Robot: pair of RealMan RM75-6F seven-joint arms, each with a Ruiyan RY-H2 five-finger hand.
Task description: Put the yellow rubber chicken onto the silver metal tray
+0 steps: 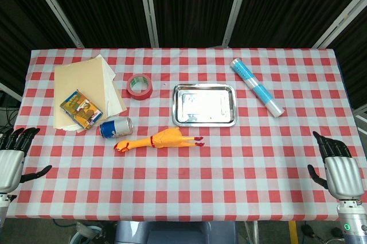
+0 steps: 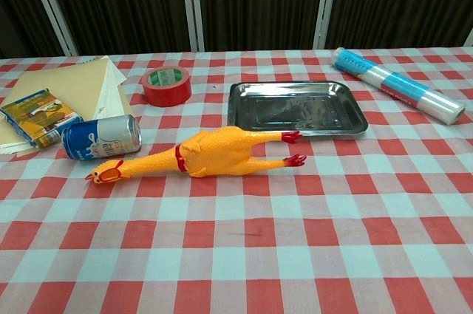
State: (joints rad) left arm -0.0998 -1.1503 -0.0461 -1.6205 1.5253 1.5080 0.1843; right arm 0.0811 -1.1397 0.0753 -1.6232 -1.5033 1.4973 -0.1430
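Rubber chicken (image 2: 211, 155) on tablecloth (image 2: 295, 240) — feet beside tray (image 2: 295, 106).

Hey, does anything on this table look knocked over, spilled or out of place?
Only the blue drink can: it lies on its side beside the rubber chicken's head. No spill visible. The silver tray is empty.

From the head view we look steeply down over the whole red-and-white checked tablecloth (image 1: 229, 163). Our chest view sits lower and apparently nearer, facing forward across its middle, which both views share.
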